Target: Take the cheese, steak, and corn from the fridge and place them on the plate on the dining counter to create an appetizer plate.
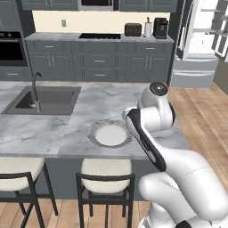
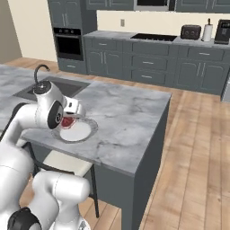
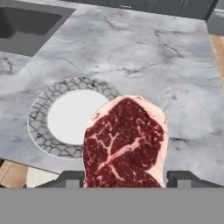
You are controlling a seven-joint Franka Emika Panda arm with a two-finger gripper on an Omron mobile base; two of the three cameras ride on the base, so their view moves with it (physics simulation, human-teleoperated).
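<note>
My gripper [image 3: 126, 179] is shut on the steak [image 3: 125, 144], a dark red marbled slab that hangs between the two fingers. It hovers just above the near right rim of the plate [image 3: 39, 118], which has a white centre and a grey veined rim. From the right base view, the steak [image 2: 67, 122] shows red under my hand, over the plate [image 2: 90, 128] near the front edge of the dining counter [image 2: 126, 112]. The plate's centre [image 1: 110, 134] is bare. The fridge [image 1: 198, 35] stands open far back right. The cheese and the corn are out of view.
A sink [image 1: 44, 100] with a curved faucet [image 1: 35, 89] is set in the counter left of the plate. Two stools [image 1: 106, 171] stand under the counter's front edge. Dark cabinets with a toaster [image 1: 132, 29] line the back wall. Wooden floor lies to the right.
</note>
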